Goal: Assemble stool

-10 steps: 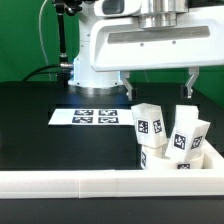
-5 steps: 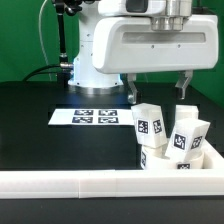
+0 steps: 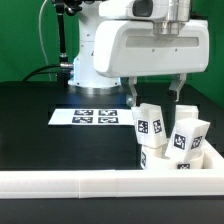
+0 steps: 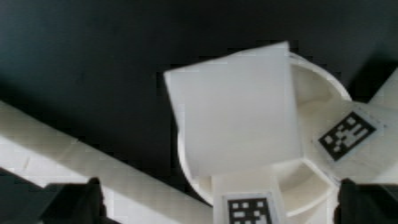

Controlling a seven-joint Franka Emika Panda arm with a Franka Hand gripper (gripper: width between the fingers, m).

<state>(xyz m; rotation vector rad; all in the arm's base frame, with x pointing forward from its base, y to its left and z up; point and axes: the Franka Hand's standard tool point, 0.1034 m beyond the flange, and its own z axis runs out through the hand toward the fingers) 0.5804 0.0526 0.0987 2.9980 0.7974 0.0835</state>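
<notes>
The gripper (image 3: 155,94) hangs above the stool parts with its two fingers wide apart and nothing between them, so it looks ready to come down over one leg. The legs (image 3: 150,126) stand upright on the round seat (image 4: 311,130), packed into the corner of the long white rail (image 3: 90,183), which probably keeps them from sliding. A second leg (image 3: 188,136) stands just beside the first. The marker board (image 3: 92,116) lies flat on the black table (image 3: 30,130), off to the exterior view's left
</notes>
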